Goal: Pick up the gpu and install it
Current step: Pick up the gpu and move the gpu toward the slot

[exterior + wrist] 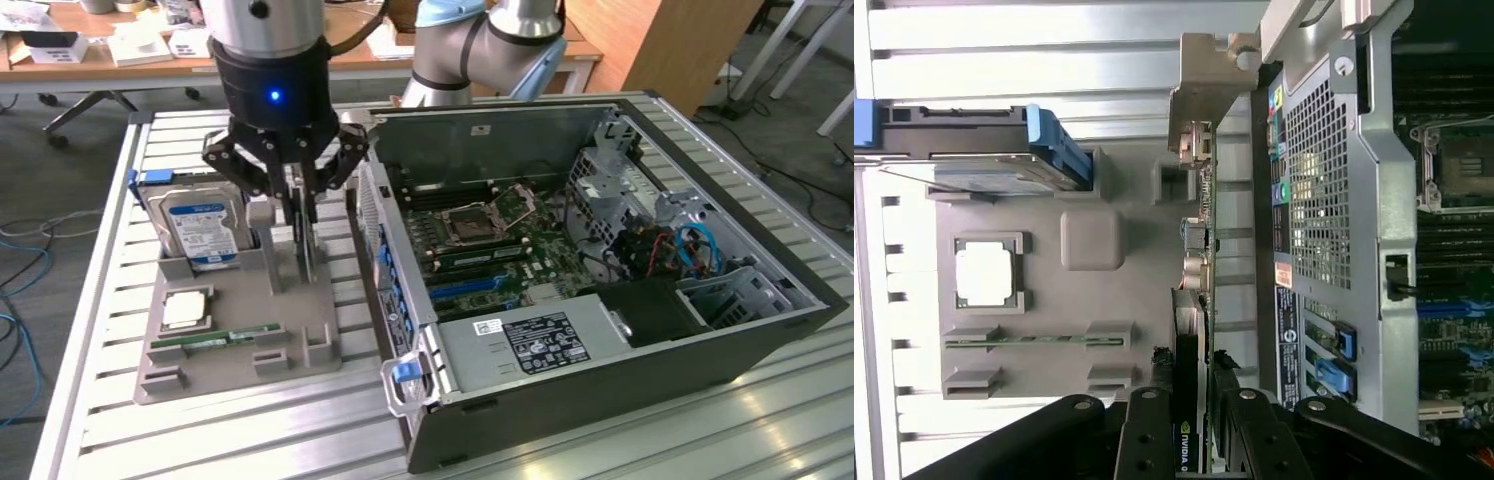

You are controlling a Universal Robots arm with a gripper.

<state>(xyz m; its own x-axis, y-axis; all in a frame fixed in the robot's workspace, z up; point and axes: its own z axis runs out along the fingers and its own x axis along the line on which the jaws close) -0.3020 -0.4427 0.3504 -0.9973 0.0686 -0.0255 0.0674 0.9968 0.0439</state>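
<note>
One pincer [304, 205] hangs over the grey tray [227, 375] on the exterior view's left side of the slatted metal desk [240, 430]. Its two fingers [283, 195] reach down on both sides of the gpu [307, 255], and the pincer is clamped on the upper edge of this card. The gpu hangs upright from the pincer above the tray, between the hard drive [200, 228] and the open computer case [601, 400]. The lower edge of the card is clear of its holder.

In the wrist view the gpu [1192, 310] shows as a thin dark strip, edge-on. The pincer [1192, 362] presses it from both sides with its black fingers [1160, 368]. Just beside the card is the perforated rear panel of the computer case [1324, 200].

Three other parts rest in the tray [1054, 300]. The hard drive [974, 165] with the blue and white label stands upright in its slot. The square processor [184, 308] [984, 275] lies flat in its pocket. The slim green RAM stick [214, 340] [1034, 341] lies on its edge near the processor. Inside the case lies the motherboard [494, 250], uncovered.
</note>
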